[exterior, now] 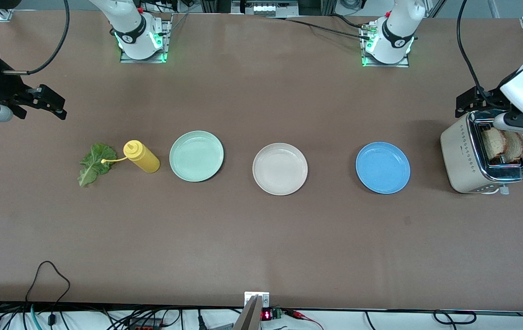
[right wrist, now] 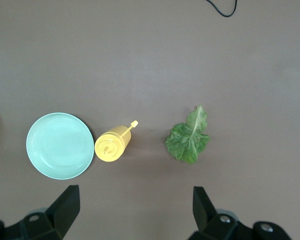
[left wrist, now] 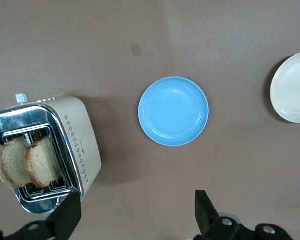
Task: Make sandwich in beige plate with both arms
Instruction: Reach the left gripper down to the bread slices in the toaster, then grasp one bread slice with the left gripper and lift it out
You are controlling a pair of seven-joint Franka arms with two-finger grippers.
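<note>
Beige plate (exterior: 280, 168) at mid-table, bare, between mint green plate (exterior: 196, 156) toward the right arm's end and blue plate (exterior: 383, 167) toward the left arm's end, all three well apart in one row. Also seen at the edge of the left wrist view, beside the blue plate. No sandwich assembled yet: two toast slices (exterior: 504, 144) upright in the slots of a cream toaster (exterior: 465, 158) at the left arm's end, dark crusts above the chrome top; green lettuce leaf (exterior: 94, 164) flat on the brown table (exterior: 261, 238) at the right arm's end, just beside a yellow squeeze bottle (exterior: 141, 156) whose cap tether stops short of the leaf's edge. Bottle between leaf and mint green plate, touching neither plate. Left gripper (left wrist: 137, 212) spread wide, holding nothing, up in the air over the toaster; one finger (left wrist: 65, 215) over the toaster's corner in the left wrist view, no contact with the bread visible. Right gripper (right wrist: 135, 210) likewise fully released and empty, raised over bare table at the right arm's end, fingers (right wrist: 65, 207) wide apart, with bottle, leaf and mint green plate all below in its wrist view. Neither gripper touching any plate, leaf or bottle.
</note>
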